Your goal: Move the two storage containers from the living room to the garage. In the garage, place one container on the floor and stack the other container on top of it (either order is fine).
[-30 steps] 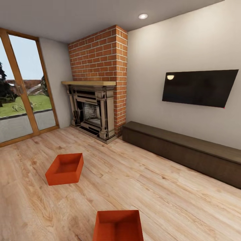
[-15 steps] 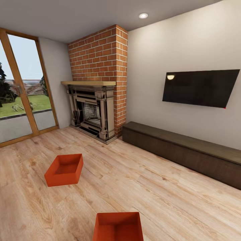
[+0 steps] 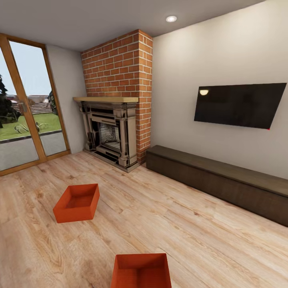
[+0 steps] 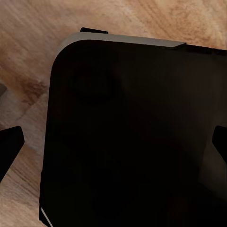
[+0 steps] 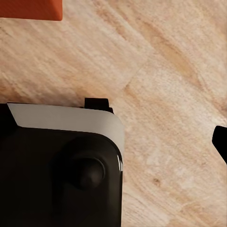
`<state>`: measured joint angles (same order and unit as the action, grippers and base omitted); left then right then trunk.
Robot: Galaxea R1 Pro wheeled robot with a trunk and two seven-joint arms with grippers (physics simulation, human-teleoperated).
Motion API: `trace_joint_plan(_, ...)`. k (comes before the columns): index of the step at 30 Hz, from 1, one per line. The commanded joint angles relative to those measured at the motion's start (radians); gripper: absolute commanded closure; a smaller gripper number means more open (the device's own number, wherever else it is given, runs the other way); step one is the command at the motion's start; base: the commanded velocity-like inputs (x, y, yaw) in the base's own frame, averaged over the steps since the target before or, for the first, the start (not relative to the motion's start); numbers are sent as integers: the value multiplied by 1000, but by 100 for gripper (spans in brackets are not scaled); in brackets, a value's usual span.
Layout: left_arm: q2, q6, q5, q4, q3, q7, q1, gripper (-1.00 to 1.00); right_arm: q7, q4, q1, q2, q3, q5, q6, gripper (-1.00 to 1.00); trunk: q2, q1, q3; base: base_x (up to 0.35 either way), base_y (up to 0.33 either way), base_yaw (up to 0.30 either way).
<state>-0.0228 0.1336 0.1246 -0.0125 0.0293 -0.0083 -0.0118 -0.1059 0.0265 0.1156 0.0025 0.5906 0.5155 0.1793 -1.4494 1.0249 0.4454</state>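
We are in the living room, and both storage containers sit on the light wood-plank floor (image 3: pixel 200 224), well apart from each other. The near container (image 3: pixel 141 270) lies at the lower edge of the head view, just ahead of us and cut off by the frame; the far container (image 3: pixel 77 202) sits further out to our left, toward the glass doors (image 3: pixel 28 112). A corner of an orange bin (image 5: pixel 30 9) also shows in the right wrist view, probably the near one.

Each wrist view looks down on our dark base (image 4: pixel 132 137) with plank floor beside it, and thin dark tips show at the picture edges. We cannot tell how far either tool is open; we see nothing held in them.

We judge the main risk to be the near container: it is so close that driving forward could nudge it or push it under the base, out of the head view. Reaching down blind could catch a low wall and tip the bin. Neither bin has been moved toward the garage yet.
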Motion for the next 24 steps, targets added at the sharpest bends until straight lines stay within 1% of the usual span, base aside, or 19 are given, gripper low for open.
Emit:
trace_joint_plan(1,0,1,7,-1,2,-1,0,-100,0,3,1,1,9,8,5,-100,0,0,1,0,0,0)
trace_joint_plan(9,0,1,7,-1,2,-1,0,-100,2,3,1,-2,9,3,5,-100,0,0,1,0,0,0)
trace_joint_plan(11,11,13,2,10,3,5,10,-100,2,3,1,2,10,3,5,-100,0,0,1,0,0,0)
trace_joint_plan(13,10,15,2,15,3,5,10,-100,2,3,1,2,10,3,5,-100,0,0,1,0,0,0)
trace_joint_plan(18,19,2,5,-13,0,4,14,-100,2,3,1,2,10,3,5,-100,0,0,1,0,0,0)
trace_joint_plan(24,21,-1,6,-47,0,4,15,-100,1,3,1,3,10,8,3,-100,0,0,1,0,0,0)
